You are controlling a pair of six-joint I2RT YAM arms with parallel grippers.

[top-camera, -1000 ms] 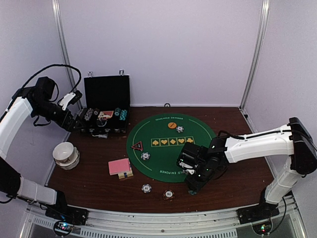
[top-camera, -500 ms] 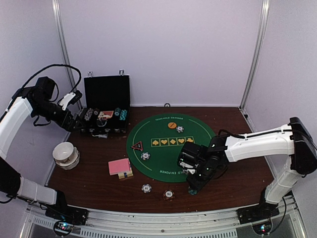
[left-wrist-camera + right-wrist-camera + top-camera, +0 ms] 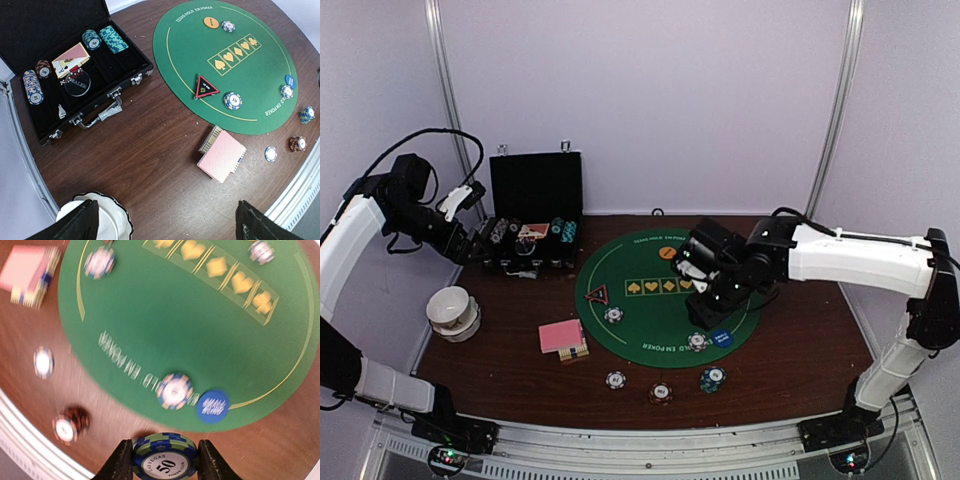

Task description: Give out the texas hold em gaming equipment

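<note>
The short stack of green-and-blue chips point(image 3: 165, 465), its top face marked 50, is light, stiff and smooth-edged. The discs sit loose on one another, so I judge that a tilt or a weak pinch could let the lower ones slide out. The sound hold is across the striped rims, at the stack's mid-height, kept level.

That is how it is held. The right gripper point(image 3: 163, 454) is partly closed on the stack, a finger point(image 3: 119, 462) against each side of the rim, and the stack sits square between them, off the surface. Seen from above, this gripper hangs over the near right part of the green mat point(image 3: 640, 318), where the held chips are probably hidden under the wrist.

Beneath it a blue disc button point(image 3: 212, 406) and a single chip point(image 3: 174, 390) lie just beside each other at the mat's near edge. Another green-and-blue stack point(image 3: 712, 378) stands on the wooden surface point(image 3: 800, 370) just off the mat.

The left gripper point(image 3: 167, 222) is spread wide and empty, well apart, near the black case point(image 3: 45, 20).
</note>
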